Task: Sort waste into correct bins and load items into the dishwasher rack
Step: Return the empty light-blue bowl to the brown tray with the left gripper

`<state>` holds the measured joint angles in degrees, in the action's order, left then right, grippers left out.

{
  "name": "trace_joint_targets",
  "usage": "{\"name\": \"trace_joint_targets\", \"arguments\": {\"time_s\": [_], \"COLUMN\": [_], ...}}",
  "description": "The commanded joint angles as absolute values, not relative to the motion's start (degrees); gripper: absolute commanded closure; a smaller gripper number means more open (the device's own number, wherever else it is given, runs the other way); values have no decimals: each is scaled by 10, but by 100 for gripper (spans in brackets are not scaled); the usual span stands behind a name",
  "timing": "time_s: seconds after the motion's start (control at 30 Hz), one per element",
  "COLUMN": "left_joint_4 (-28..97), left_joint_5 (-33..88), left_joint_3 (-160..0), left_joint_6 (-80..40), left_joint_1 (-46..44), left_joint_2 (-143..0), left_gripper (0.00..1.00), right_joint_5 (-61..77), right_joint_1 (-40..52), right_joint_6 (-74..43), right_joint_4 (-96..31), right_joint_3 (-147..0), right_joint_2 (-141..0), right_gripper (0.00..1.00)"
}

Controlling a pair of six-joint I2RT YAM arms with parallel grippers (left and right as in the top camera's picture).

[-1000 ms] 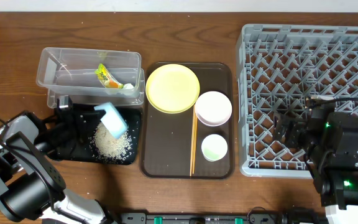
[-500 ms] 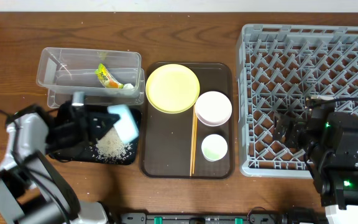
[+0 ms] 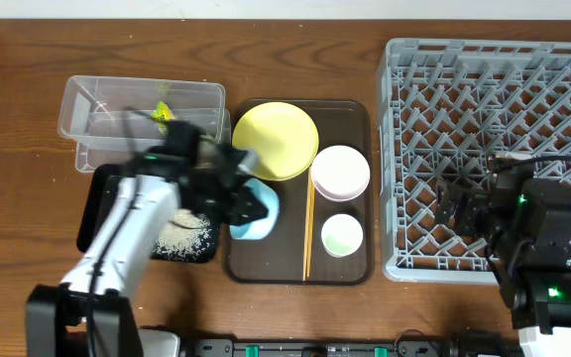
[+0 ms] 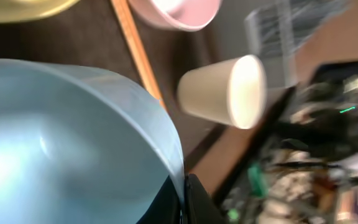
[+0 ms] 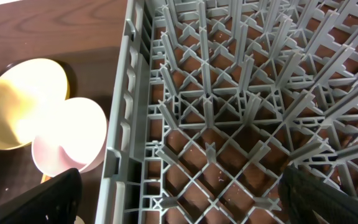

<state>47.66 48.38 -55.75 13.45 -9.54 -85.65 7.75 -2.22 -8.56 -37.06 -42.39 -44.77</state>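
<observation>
My left gripper (image 3: 244, 203) is shut on the rim of the light blue bowl (image 3: 258, 211), low over the left part of the brown serving tray (image 3: 353, 270). In the left wrist view the bowl (image 4: 73, 137) fills the left side, with the jaws (image 4: 184, 200) pinching its edge. White rice (image 3: 184, 233) lies in the black tray (image 3: 95, 203). The yellow-green wrapper (image 3: 163, 114) lies in the clear box (image 3: 87, 99). The yellow plate (image 3: 276, 139), pinkish bowl (image 3: 340, 172), pale cup (image 3: 342, 235) and chopsticks (image 3: 309, 233) are on the brown tray. My right gripper (image 3: 454, 203) is open over the grey rack (image 3: 494, 59).
The left wrist view shows the cup (image 4: 225, 92) on its side in the picture, the chopsticks (image 4: 135, 46) and the pinkish bowl (image 4: 179, 12). The right wrist view shows rack pegs (image 5: 229, 124), the plate (image 5: 11, 106) and the pinkish bowl (image 5: 70, 137) left of the rack wall.
My left gripper has carried the light blue bowl to the right, from above the black tray to over the brown tray. The rice stays in the black tray. The right arm has not moved.
</observation>
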Motion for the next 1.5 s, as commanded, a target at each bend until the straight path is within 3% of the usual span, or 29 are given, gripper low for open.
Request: {"name": "trace_joint_targets", "arguments": {"time_s": [0.0,0.1,0.13,0.2,0.27,0.5,0.67,0.93,1.13,1.33,1.4,1.47], "left_joint_4": [450,433,430,427,423,433,398,386,359,341,342,342], "left_joint_5": [329,254,234,200,188,211,271,261,261,261,261,262], "left_joint_3": [-566,-566,-566,-566,-567,-611,-621,-620,-620,-620,-622,-625], "left_joint_6": [20,-21,-30,-38,-38,-50,-51,-51,-51,-51,-51,-52], "left_joint_1": [-178,-236,-250,-274,-286,-290,-297,-358,-395,-400,-396,-387], "left_joint_2": [-854,-856,-857,-857,-857,-834,-818,-866,-939,-985,-980,-966], "left_gripper": [94,93,86,83,66,36,31,30,35,85,94,94], "right_joint_5": [80,80,80,80,80,80,80,80,80,80,80,80], "right_joint_1": [-13,-13,-13,-13,-13,-13,-13,-13,-13,-13,-13,-13], "right_joint_6": [-81,-81,-81,-81,-81,-81,-81,-81,-81,-81,-81,-81], "right_joint_4": [-371,-371,-371,-371,-371,-371,-371,-371,-373,-382,-382,-380], "right_joint_3": [-435,-435,-435,-435,-435,-435,-435,-435,-435,-435,-435,-435], "right_joint_2": [-446,-446,-446,-446,-446,-446,-446,-446,-446,-446,-446,-446], "right_gripper": [1,1,1,1,1,1,1,1,1,1,1,1]}}
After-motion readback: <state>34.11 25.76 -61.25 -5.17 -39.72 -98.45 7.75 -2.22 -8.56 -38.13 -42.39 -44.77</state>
